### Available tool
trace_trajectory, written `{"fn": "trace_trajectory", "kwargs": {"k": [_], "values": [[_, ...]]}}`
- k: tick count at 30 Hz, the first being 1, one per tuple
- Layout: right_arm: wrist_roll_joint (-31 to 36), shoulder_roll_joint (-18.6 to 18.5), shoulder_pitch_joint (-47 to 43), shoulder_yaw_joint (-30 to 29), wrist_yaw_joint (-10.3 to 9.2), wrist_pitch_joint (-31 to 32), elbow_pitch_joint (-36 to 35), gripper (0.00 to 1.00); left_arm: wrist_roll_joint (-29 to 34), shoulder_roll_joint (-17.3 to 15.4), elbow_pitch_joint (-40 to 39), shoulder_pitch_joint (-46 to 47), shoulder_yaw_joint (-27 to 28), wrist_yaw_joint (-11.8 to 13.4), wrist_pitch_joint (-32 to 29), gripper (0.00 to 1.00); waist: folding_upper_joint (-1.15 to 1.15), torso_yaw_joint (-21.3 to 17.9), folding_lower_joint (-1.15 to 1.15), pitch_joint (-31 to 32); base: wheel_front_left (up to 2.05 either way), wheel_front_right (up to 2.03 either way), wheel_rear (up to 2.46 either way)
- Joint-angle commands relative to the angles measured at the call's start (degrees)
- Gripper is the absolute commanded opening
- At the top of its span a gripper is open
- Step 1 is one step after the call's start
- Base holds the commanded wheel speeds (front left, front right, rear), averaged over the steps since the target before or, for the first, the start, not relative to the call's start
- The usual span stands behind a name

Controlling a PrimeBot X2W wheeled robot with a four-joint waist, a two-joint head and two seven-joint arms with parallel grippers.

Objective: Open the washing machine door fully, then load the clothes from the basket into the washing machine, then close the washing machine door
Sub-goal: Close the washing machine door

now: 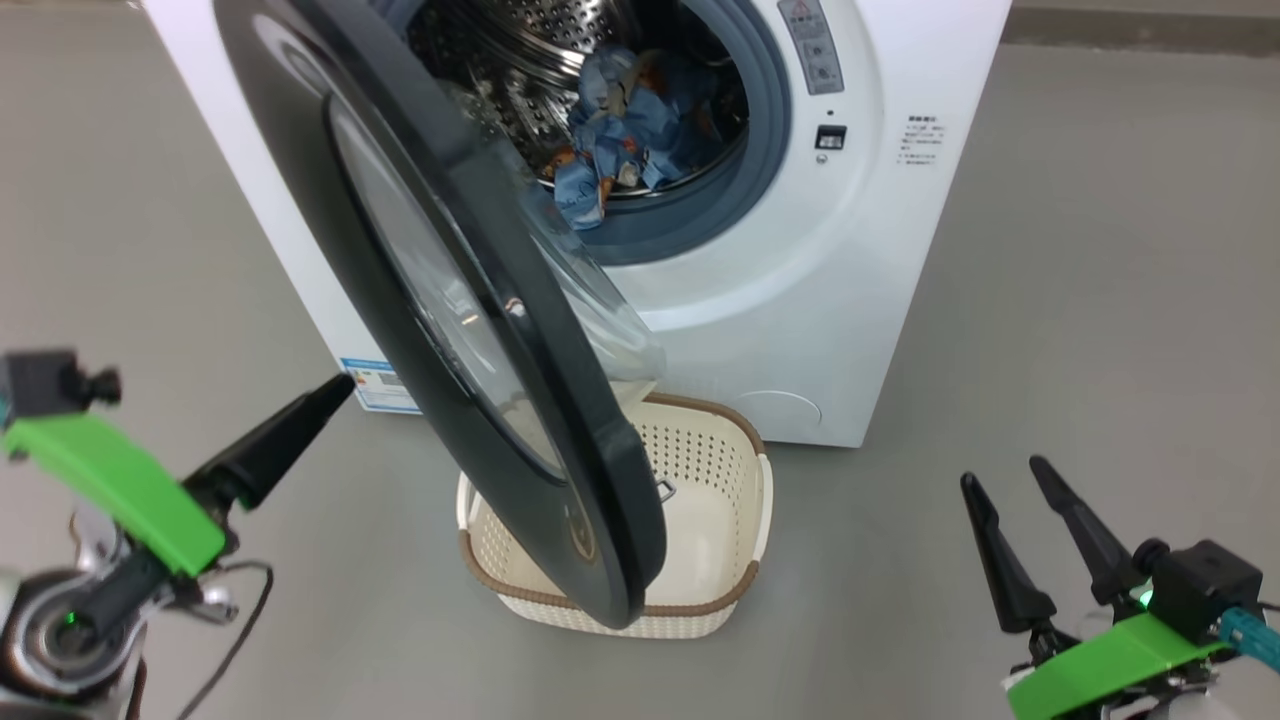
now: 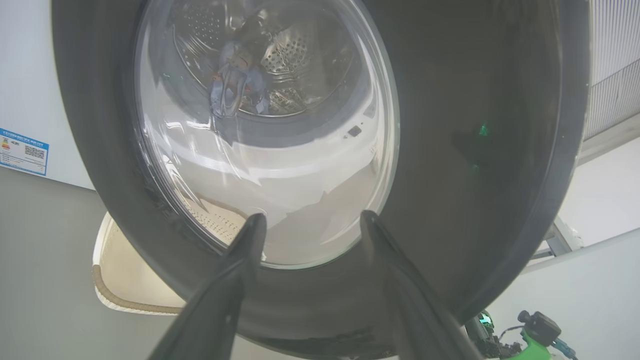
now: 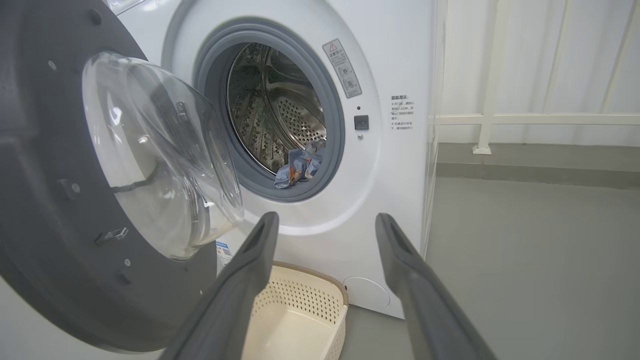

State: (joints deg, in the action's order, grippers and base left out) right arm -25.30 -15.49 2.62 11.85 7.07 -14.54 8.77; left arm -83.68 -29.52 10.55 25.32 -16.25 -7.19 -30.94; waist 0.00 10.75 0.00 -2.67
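While the washing machine door (image 1: 470, 300) stands partly swung out on its hinge at the left of the opening, its glossy black rim and bulging glass hang over the floor (image 1: 1080, 300) in front of the washing machine (image 1: 800, 300). Behind it the clothes (image 1: 630, 130) lie bundled inside the steel drum (image 1: 500, 50), a blue corner drooping onto the grey-blue rubber seal (image 1: 740, 190) at the lower lip. On the floor, close against the machine's front and directly beneath the door's lower edge, sits the basket (image 1: 720, 470), its bare cream bottom showing. At the lower left of the head view the left claw (image 2: 313, 216) points at the door's outer face, near the blue label (image 1: 375, 385); in its own wrist view its two fingers are spread apart with nothing between them, framing the lower part of the glass, and whether they touch the door cannot be told. At the lower right the right claw (image 1: 1004, 471) is also released, fingers parted and holding nothing, well apart from both basket and door.
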Motion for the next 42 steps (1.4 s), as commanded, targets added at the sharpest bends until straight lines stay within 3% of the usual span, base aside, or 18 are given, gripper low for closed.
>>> {"fn": "trace_trajectory", "kwargs": {"k": [1, 25, 28, 33, 42], "values": [[-0.01, -0.69, -0.66, 1.05, 0.42, -0.46, -1.17, 1.0, 0.44, -2.72, -0.44, 0.13, 3.17, -0.3, 1.93, 1.0, 0.0, 0.66, 0.0, 0.76, 0.0, 0.0, 0.0], [-0.28, -0.53, -2.66, 1.4, 0.42, -0.46, -1.0, 1.0, 11.24, 0.17, 11.95, -14.47, 1.73, -0.3, 40.94, 1.0, 0.0, 4.14, 0.0, 2.92, 0.0, 0.0, 0.0], [-0.28, -0.45, -2.68, 1.41, 0.42, -0.46, -0.98, 1.0, 13.72, 0.13, 13.06, -14.9, 0.78, -0.3, 43.45, 1.0, 0.0, 4.36, 0.0, 2.96, 0.0, 0.0, 0.0], [-0.33, -0.35, -2.64, 1.37, 0.42, -0.46, -0.93, 1.0, 23.35, 1.02, 15.9, -14.87, 1.46, -0.3, 45.85, 1.0, 0.0, 4.75, 0.0, 2.96, 0.0, 0.0, 0.0], [-0.36, -0.25, -2.47, 1.22, 0.42, -0.46, -0.92, 1.0, 50.14, 8.86, 10.71, -18.67, 15.07, 1.73, 45.93, 1.0, 0.0, 4.8, 0.0, 2.86, 0.0, 0.0, 0.0]]}}
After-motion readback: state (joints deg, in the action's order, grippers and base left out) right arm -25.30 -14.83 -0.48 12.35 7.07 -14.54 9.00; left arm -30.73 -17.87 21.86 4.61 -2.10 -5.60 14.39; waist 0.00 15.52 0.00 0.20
